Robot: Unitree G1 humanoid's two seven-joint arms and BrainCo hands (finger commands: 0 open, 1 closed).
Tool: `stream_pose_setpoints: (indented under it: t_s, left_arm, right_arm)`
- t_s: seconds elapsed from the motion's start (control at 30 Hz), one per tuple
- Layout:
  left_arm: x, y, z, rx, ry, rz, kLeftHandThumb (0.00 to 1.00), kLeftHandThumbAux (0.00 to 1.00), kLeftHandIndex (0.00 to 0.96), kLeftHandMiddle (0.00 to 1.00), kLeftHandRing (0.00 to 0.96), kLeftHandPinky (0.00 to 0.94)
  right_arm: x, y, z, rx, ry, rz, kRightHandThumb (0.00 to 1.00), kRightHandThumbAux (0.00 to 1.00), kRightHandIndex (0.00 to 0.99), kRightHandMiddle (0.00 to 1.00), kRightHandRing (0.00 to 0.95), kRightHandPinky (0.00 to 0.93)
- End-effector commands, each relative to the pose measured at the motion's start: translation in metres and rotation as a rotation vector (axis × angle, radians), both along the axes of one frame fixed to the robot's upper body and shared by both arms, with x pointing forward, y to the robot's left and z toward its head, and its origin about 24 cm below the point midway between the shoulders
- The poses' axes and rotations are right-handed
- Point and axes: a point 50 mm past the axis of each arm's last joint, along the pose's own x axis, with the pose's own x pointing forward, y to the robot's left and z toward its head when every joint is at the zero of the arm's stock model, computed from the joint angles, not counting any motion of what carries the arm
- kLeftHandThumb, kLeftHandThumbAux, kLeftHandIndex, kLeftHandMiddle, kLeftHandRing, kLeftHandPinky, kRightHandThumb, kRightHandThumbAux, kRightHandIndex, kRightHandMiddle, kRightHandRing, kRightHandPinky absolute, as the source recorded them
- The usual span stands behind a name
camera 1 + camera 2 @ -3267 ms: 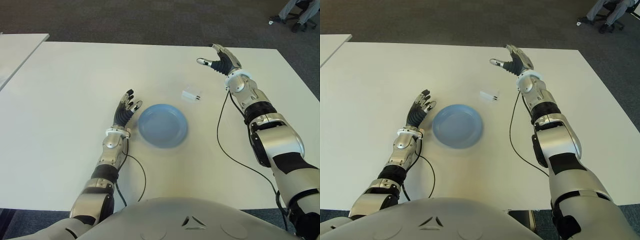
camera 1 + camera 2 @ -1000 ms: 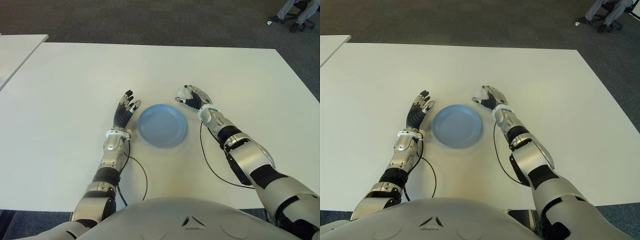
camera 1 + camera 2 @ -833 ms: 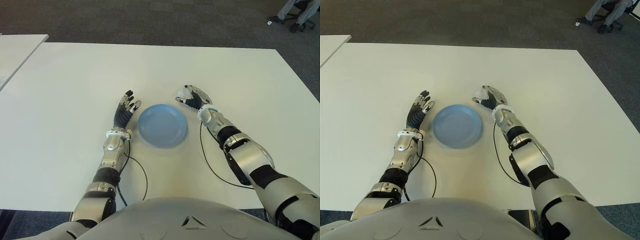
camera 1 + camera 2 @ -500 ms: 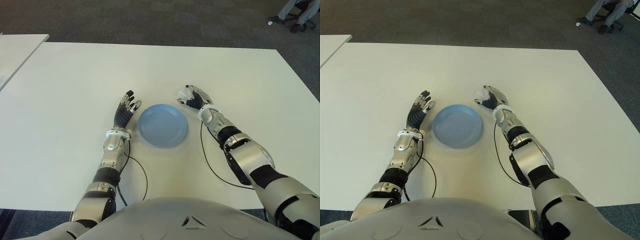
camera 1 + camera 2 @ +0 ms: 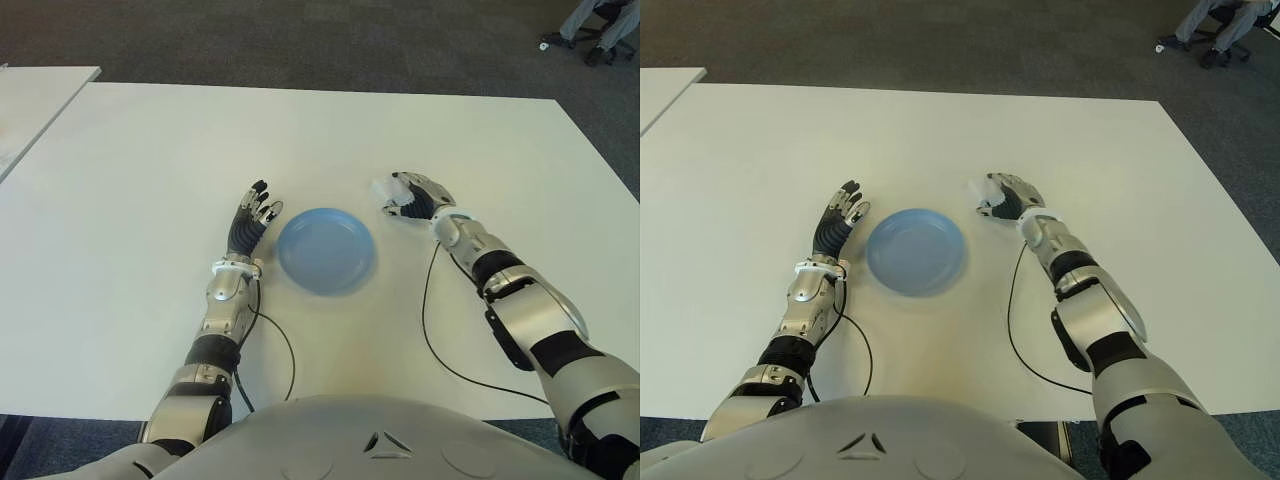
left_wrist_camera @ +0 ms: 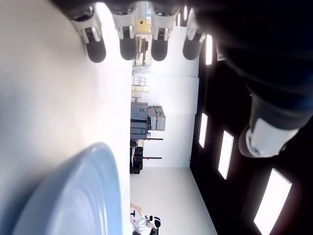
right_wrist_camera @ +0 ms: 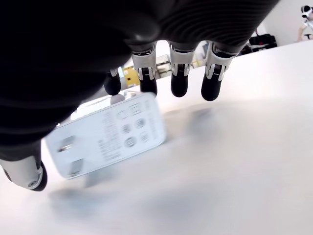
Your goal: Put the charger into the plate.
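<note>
Left eye view: one white table (image 5: pixel 150 150) carries one blue plate (image 5: pixel 325 249), which sits near the middle and a little toward the robot's edge. The left hand (image 5: pixel 250 222) shows just beside the plate's left rim, fingers stretched out and holding nothing. The right hand (image 5: pixel 412 196) is off the plate's right rim, toward the far edge, with one white charger (image 5: pixel 386 192) at its fingertips. The plate is bare.

Right eye view: same layout. The charger (image 5: pixel 988 190) peeks out on the plate side of the right hand (image 5: pixel 1012 199), clear of the rim.

Left wrist view: four straight fingers (image 6: pixel 95 41) over the table, nothing between them and the thumb. The plate's rim (image 6: pixel 93 191) is close by.

Right wrist view: the charger (image 7: pixel 111 133) is a small flat-sided block with printed markings on its face and prongs at one end. It lies between the open fingers (image 7: pixel 146 73) and the thumb (image 7: pixel 24 171), not gripped, and seems to rest on the table.

It is likely light, rigid and smooth-skinned, so it could slip or twist. The broad flat faces look like the safest hold, away from the prongs.
</note>
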Motion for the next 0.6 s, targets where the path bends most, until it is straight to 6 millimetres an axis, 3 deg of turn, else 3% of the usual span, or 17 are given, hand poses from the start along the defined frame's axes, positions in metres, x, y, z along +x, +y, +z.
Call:
stream_pose_setpoints:
  t_s: [0.03,0.6]
  left_arm:
    - [-0.006,0.003,-0.009,0.002,0.054,0.002,0.000,0.559,0.000,0.005,0.000,0.007]
    - [-0.006,0.007,-0.010,0.000,0.060,0.007,0.000,0.555,0.000,0.005,0.000,0.013]
  right_arm:
    - [-0.010,-0.010,-0.005,-0.057,0.042,0.067,0.051,0.505,0.000,0.000,0.000,0.000]
    - [-0.035,-0.042,0.009,-0.092,-0.010,0.211,0.000,0.532,0.000,0.021,0.006,0.000]
